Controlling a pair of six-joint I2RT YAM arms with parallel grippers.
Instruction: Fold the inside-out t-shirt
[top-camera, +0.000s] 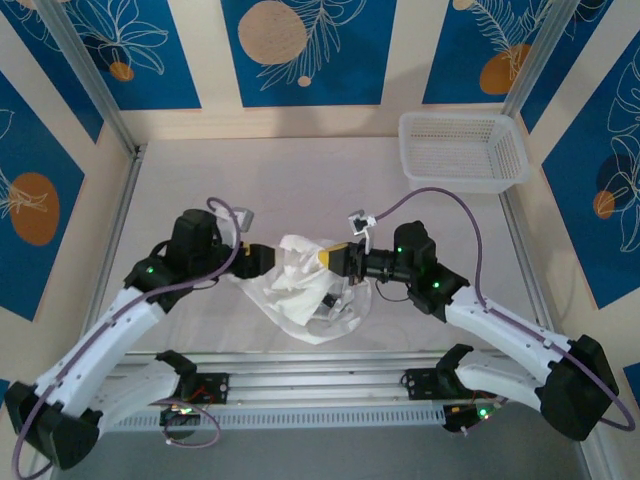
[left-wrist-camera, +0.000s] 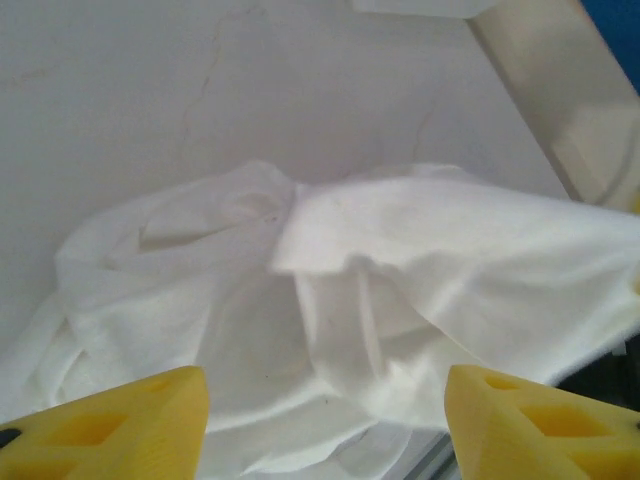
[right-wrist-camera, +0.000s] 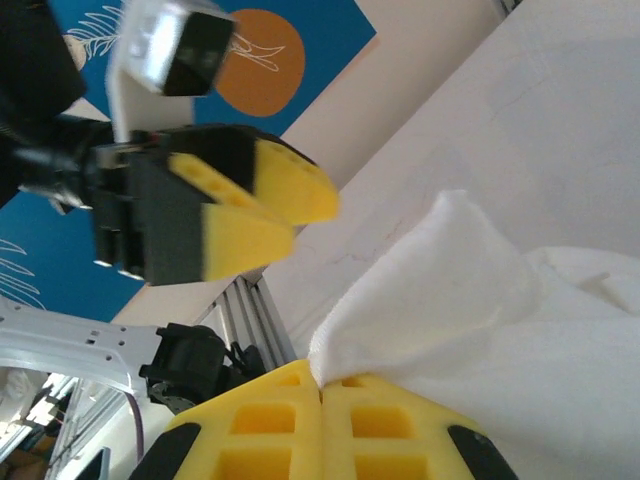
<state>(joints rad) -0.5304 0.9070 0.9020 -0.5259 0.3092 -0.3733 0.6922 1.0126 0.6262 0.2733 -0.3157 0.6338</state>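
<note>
Table (top-camera: 250, 180): pale, off-white, matte. Left wrist cam shows faint hairline marks across it (left-wrist-camera: 200, 80).
Walls (top-camera: 300, 50): cream with blue panels, white leaf outlines and orange discs. One of those panels also shows behind the arm in the right wrist cam (right-wrist-camera: 250, 70).
Frame: aluminium posts (top-camera: 85, 75) run diagonally at the back corners. A slotted rail (top-camera: 320, 385) along the near edge carries both arm bases.
Basket (top-camera: 462, 150): white mesh, far right corner, well apart from the cloth.
Purple cables (top-camera: 450, 205) loop over both arms.

Shirt (top-camera: 305, 290): white, bunched in a wrinkled heap at table centre toward the near edge, between the two grippers. Small dark mark on its near-right side. Not flat, no clear fold lines. Loose folds show below the left wrist cam (left-wrist-camera: 330, 300).

Left gripper (top-camera: 265, 258): at the shirt's left edge, jaws spread wide (left-wrist-camera: 325, 430), cloth lying below and beyond them, nothing pinched. From the right wrist cam it hangs above the table (right-wrist-camera: 305, 215), holding nothing.

Right gripper (top-camera: 335, 257): at the shirt's upper right edge, jaws fully together (right-wrist-camera: 320, 385) with a peak of shirt fabric (right-wrist-camera: 450, 290) pinched at the tips and lifted off the table (right-wrist-camera: 560, 120).
</note>
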